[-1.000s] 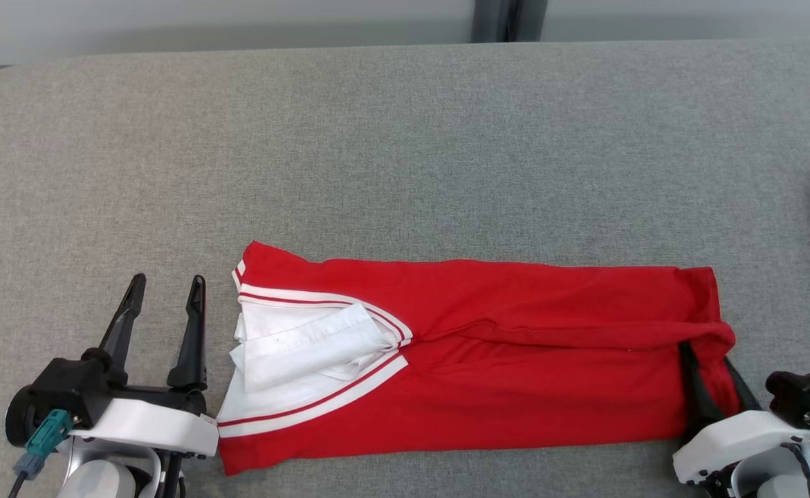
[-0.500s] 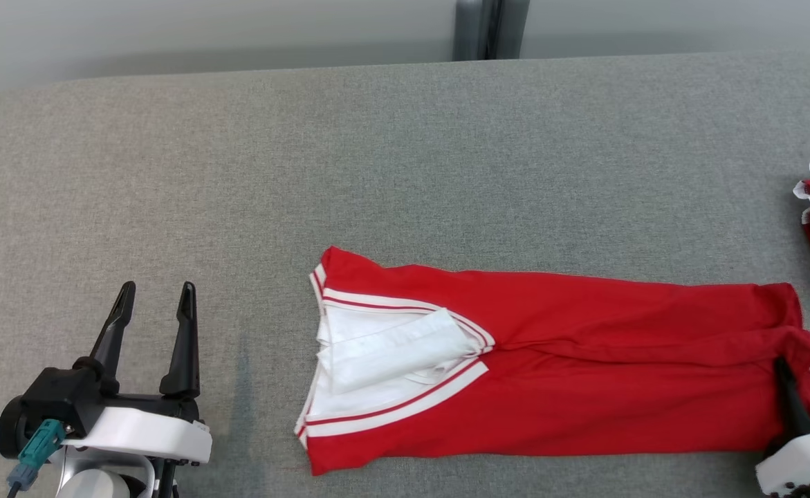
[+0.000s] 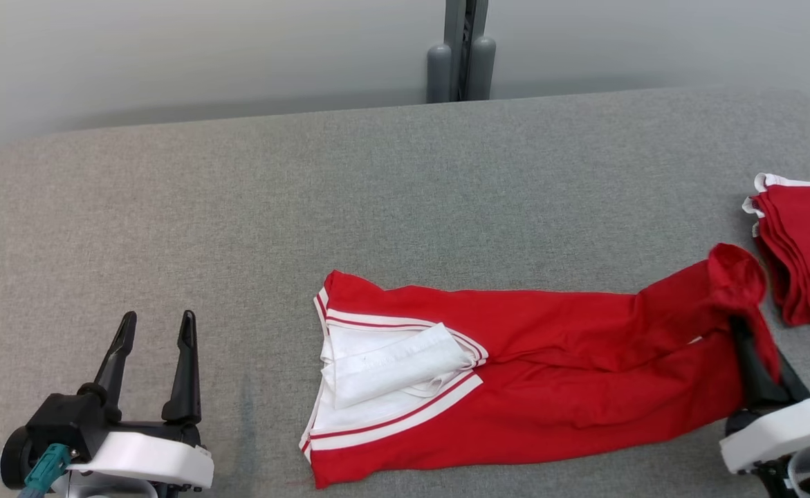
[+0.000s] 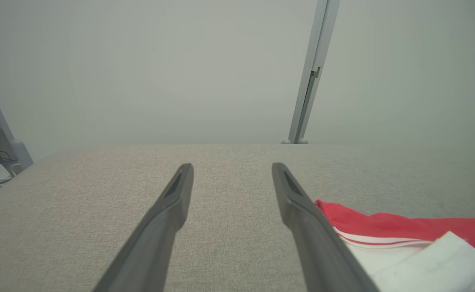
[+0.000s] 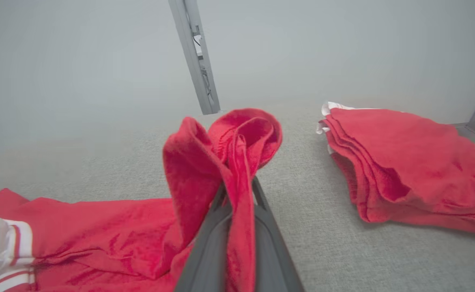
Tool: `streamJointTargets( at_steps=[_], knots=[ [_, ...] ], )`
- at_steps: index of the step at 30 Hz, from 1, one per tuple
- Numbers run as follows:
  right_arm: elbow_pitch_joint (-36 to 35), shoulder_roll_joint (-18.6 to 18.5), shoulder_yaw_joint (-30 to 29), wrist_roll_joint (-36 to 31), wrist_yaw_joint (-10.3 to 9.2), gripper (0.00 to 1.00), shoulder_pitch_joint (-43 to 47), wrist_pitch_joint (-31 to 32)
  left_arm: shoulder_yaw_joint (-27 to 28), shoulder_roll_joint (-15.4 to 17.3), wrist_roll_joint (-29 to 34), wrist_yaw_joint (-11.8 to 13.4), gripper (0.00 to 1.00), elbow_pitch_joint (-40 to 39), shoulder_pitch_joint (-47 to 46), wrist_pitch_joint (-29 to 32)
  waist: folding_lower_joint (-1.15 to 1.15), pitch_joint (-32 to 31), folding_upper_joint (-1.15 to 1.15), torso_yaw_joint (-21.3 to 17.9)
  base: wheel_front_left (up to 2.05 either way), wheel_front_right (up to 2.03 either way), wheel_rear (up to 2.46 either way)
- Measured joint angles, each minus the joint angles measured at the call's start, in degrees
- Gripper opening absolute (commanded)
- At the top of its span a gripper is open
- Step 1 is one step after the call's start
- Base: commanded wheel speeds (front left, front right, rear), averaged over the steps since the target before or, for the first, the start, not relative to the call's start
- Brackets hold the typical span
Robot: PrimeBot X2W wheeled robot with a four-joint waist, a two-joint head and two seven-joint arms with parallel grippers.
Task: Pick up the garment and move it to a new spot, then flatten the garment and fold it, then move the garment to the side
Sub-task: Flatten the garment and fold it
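my right gripper (image 3: 743, 335) is clamped on the right end of the garment (image 3: 550, 373), whose length runs left toward my spread left gripper (image 3: 158, 317), pile (image 3: 806, 256) near on the right.

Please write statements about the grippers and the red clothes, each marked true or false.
1. The right gripper is shut on the red garment. True.
2. The left gripper grips the garment too. False: it is open, apart from it.
3. A stack of red clothes lies right of the garment. True.
4. The whole garment lies flat on the grey surface. False: the right gripper holds its right end raised.
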Motion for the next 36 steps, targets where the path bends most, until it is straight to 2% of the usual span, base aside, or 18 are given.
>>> streamJointTargets(
  at_steps=[6, 11, 18, 26, 32, 33, 34, 35, 36],
  knots=[
    [-9.15, 3.53, 5.89, 0.74, -0.01, 0.00, 0.10, 5.92, -0.77, -0.19, -0.09, 0.21, 1.00, -0.02, 0.43, 0.55, 0.00, -2.63, 0.00, -0.31, 0.00, 0.00, 0.00],
    [-10.50, 7.98, 13.18, 2.09, -0.01, 0.00, -3.00, 8.37, -1.71, -0.26, -0.08, 0.24, 1.00, -0.13, 0.98, 1.19, 0.00, -3.77, 0.00, 0.75, 0.00, 0.00, 0.00],
    [-3.37, 12.66, 22.92, 5.02, -0.01, 0.00, -9.01, 6.44, -2.93, -0.66, -0.09, -0.31, 1.00, -0.02, 0.60, 1.43, 0.00, -3.54, 0.00, 3.95, 0.00, 0.00, 0.00],
    [6.28, 13.30, 33.61, 13.57, -0.01, 0.00, -17.09, 1.26, -4.21, -1.29, -0.10, -1.10, 1.00, 0.98, -1.96, 1.45, 0.00, -0.93, 0.00, 8.22, 0.00, 0.00, 0.00],
    [12.47, 13.33, 40.27, 18.26, -0.02, 0.00, -20.79, -0.75, -4.21, -1.46, -0.25, -1.51, 1.00, 2.21, -2.75, 1.03, 0.00, 1.19, 0.00, 10.03, 0.00, 0.00, 0.00],
    [14.05, 13.30, 42.10, 19.51, -0.02, 0.18, -21.75, -1.16, -4.20, -1.60, -0.26, -1.52, 1.00, 2.47, -3.40, 0.82, 0.00, 1.61, 0.00, 10.20, 0.00, 0.00, 0.00],
    [14.32, 13.32, 42.81, 20.09, -0.02, 0.47, -22.06, -1.41, -4.15, -1.63, -0.32, -1.53, 1.00, 2.54, -3.58, 0.81, 0.00, 1.73, 0.00, 10.17, 0.00, 0.00, 0.00],
    [14.39, 13.29, 43.64, 20.94, -0.02, 1.00, -22.34, -1.72, -4.16, -1.66, -0.32, -1.55, 1.00, 2.71, -3.58, 0.77, 0.00, 1.79, 0.00, 10.10, 0.00, 0.00, 0.00],
    [14.69, 13.34, 44.45, 21.32, -0.02, 1.00, -22.67, -1.86, -4.17, -1.66, -0.32, -1.60, 1.00, 2.97, -3.58, 0.74, 0.00, 1.83, 0.00, 9.98, 0.00, 0.00, 0.00]
  ],
)
